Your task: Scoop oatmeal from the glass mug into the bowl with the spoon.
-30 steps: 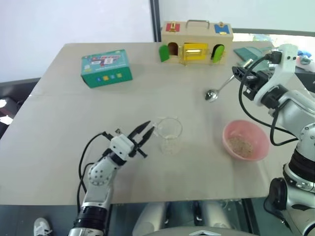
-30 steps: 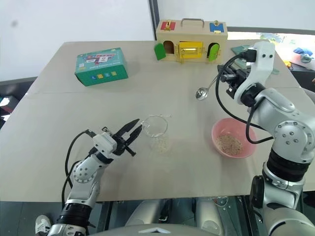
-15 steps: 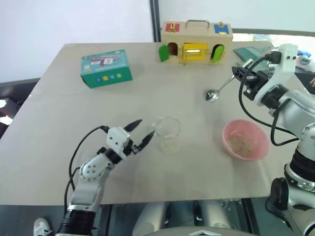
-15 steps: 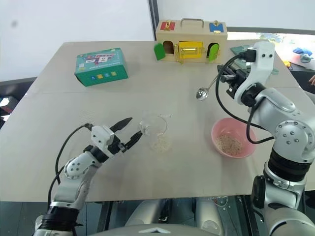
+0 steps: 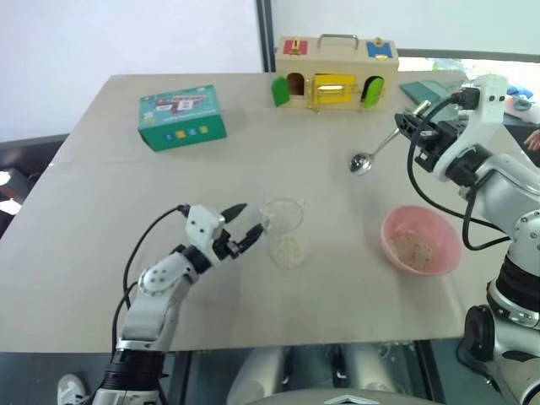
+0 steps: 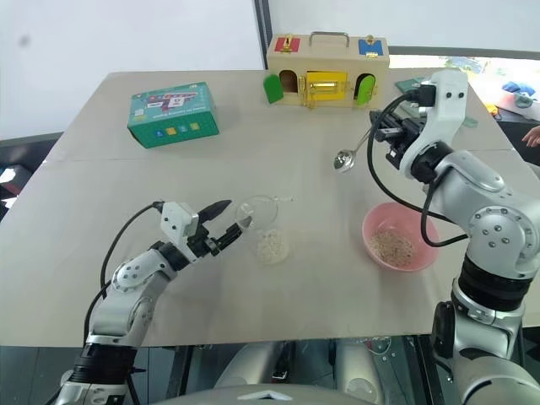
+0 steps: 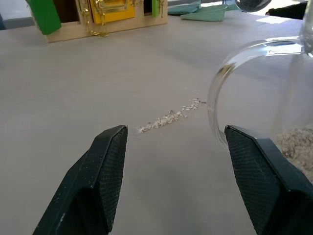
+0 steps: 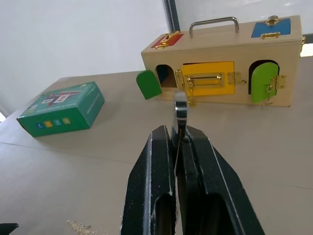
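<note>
Spoon (image 5: 376, 152) pinched in right gripper (image 5: 411, 126), bowl-end angled down-left; left gripper (image 5: 240, 224) spread.

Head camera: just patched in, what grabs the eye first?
The right gripper holds the spoon in the air above the table, beyond the pink bowl with oatmeal in it. Nearer, the open left gripper sits beside the glass mug. A trail of spilled flakes lies on the table.
</note>
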`<state>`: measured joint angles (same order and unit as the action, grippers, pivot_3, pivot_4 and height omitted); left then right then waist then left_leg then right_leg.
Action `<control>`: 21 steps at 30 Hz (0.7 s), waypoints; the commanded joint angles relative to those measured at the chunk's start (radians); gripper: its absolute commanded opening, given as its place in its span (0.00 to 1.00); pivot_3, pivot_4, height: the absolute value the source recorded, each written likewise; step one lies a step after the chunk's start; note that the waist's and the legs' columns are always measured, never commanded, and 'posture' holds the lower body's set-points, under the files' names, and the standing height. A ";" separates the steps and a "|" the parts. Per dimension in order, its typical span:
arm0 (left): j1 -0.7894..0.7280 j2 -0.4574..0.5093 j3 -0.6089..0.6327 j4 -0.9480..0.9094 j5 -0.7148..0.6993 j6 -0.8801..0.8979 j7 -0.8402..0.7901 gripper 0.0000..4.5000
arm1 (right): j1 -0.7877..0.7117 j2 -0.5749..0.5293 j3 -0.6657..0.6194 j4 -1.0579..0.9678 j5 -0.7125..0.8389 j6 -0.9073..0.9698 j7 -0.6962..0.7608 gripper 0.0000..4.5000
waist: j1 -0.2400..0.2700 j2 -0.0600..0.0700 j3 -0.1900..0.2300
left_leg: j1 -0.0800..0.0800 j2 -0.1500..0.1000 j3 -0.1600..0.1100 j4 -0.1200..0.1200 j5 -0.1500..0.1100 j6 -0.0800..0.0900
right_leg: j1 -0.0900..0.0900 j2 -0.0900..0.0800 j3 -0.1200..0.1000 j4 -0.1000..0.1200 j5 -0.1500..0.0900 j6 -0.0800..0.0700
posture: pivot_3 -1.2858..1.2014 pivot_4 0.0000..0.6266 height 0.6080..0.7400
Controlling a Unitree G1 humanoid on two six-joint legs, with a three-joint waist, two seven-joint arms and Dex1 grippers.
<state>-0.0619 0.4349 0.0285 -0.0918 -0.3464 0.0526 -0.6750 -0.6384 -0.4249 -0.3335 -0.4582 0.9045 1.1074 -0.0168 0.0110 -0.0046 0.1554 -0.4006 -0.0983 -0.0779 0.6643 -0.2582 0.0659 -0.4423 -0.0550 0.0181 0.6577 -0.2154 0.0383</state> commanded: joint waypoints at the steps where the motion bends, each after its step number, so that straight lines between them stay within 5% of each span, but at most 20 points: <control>1: -0.016 -0.007 -0.006 -0.072 -0.023 0.060 0.008 0.73 | -0.003 -0.010 -0.010 -0.039 0.003 -0.025 0.000 0.00 | 0.000 0.000 0.000 | 0.000 0.000 0.000 0.000 0.000 0.000 | 0.000 0.000 0.000 0.000 0.000 0.000 | 0.52 0.24 1.00; 15: -0.150 0.013 -0.019 -0.113 -0.035 0.202 -0.021 0.73 | 0.008 -0.007 -0.007 -0.052 0.017 -0.017 -0.011 0.00 | -0.002 0.000 0.000 | 0.000 0.000 0.000 0.000 0.000 0.000 | 0.000 0.000 0.000 0.000 0.000 0.000 | 0.52 0.24 1.00; 21: -0.188 0.015 -0.028 -0.076 -0.025 0.200 -0.041 0.28 | 0.014 -0.008 -0.009 -0.062 0.025 -0.013 -0.019 0.00 | 0.000 0.000 0.000 | 0.000 0.000 0.000 0.000 0.000 0.000 | 0.000 0.000 0.000 0.000 0.000 0.000 | 0.52 0.24 1.00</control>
<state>-0.2390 0.4457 -0.0038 -0.1575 -0.3728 0.2624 -0.7071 -0.6182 -0.4250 -0.3293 -0.4739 0.9114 1.1079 -0.0315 0.0107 -0.0047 0.1554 -0.4008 -0.0984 -0.0777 0.6647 -0.2581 0.0658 -0.4423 -0.0549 0.0184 0.6576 -0.2154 0.0383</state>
